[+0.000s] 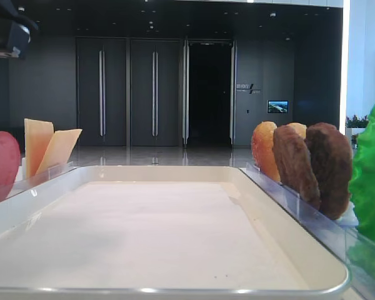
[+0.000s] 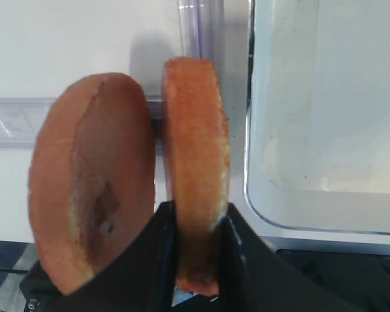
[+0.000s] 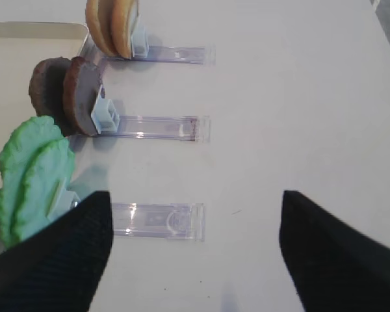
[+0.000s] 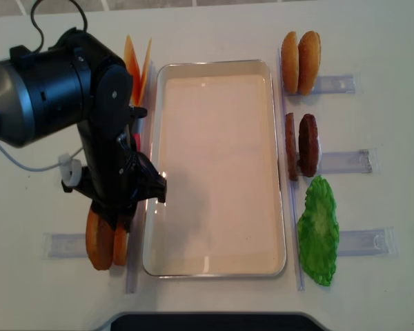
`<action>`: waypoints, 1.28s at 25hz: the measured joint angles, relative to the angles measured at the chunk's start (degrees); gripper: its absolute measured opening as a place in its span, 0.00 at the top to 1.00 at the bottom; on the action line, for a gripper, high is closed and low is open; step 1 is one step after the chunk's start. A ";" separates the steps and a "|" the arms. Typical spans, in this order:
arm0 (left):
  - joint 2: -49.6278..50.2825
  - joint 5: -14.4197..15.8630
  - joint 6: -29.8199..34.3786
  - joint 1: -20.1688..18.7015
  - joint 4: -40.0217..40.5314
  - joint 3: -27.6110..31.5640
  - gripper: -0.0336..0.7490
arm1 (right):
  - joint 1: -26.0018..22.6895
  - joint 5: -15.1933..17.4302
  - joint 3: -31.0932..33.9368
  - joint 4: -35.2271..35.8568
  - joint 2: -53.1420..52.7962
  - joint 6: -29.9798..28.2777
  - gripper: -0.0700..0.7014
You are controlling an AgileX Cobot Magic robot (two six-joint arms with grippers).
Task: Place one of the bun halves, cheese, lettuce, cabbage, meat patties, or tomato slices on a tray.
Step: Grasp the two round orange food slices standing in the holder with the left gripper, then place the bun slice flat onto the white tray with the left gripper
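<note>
My left gripper (image 2: 196,224) is shut on the edge of a bun half (image 2: 195,130) standing upright in its clear rack just left of the white tray (image 2: 325,195). A second bun half (image 2: 91,188) stands beside it, outside the jaws. From above, the left arm (image 4: 103,138) partly covers that rack and the held bun half (image 4: 120,248). My right gripper (image 3: 194,208) hangs open over bare table, near the lettuce (image 3: 32,169), the meat patties (image 3: 71,94) and two more bun halves (image 3: 114,26). Cheese (image 1: 47,147) and a tomato slice (image 1: 0,165) stand left of the tray.
Clear plastic racks (image 4: 345,162) line both long sides of the tray (image 4: 217,265), holding the food on edge. The rack under the right gripper (image 3: 156,221) has a bare outer end. A cable (image 4: 27,162) trails from the left arm.
</note>
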 joint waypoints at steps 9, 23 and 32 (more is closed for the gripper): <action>-7.56 0.06 -0.71 0.00 -0.22 -0.55 0.79 | 0.00 0.00 0.00 0.00 0.00 0.00 0.22; -18.17 0.50 -1.31 0.00 -0.67 -0.54 0.80 | 0.00 0.00 0.00 0.00 0.00 0.00 0.22; -18.20 -3.34 1.65 0.00 -5.38 -0.54 0.80 | 0.00 0.00 0.00 0.00 0.00 0.00 0.22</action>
